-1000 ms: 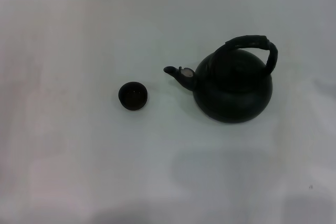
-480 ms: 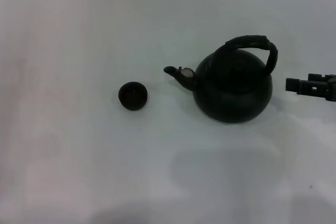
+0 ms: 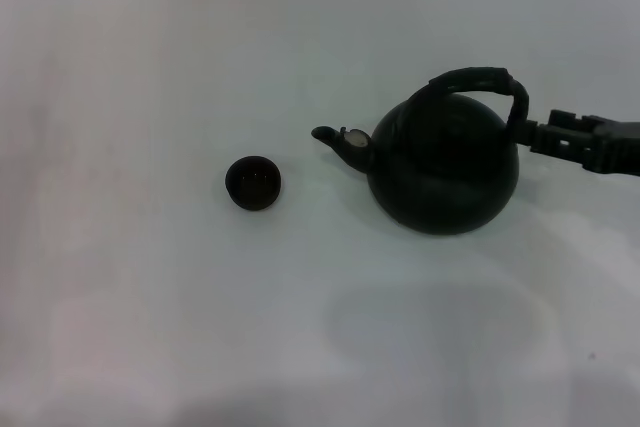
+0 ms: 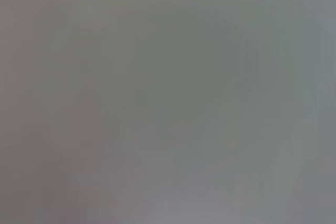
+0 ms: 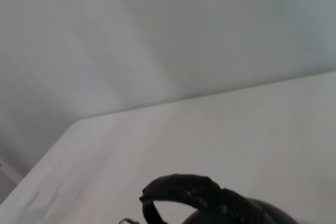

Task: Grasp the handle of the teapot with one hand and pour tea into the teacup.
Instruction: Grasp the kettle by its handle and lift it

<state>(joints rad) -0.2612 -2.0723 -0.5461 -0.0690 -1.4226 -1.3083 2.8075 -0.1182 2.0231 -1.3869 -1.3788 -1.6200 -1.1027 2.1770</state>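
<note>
right gripper (image 3: 538,134) at centre right, beside handle (image 3: 478,79) of teapot (image 3: 445,172) — positioned for grasp | jaws open | spout aimed at teacup (image 3: 253,182) left of centre, for pouring

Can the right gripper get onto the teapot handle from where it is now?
Probably yes. The right gripper sits right at the handle on the teapot, on the side away from the spout, with nothing between them. Whether it touches yet is unclear.

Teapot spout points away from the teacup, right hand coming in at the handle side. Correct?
Not quite. In the head view the teapot spout points toward the teacup, not away. The right hand is indeed at the handle side.
</note>
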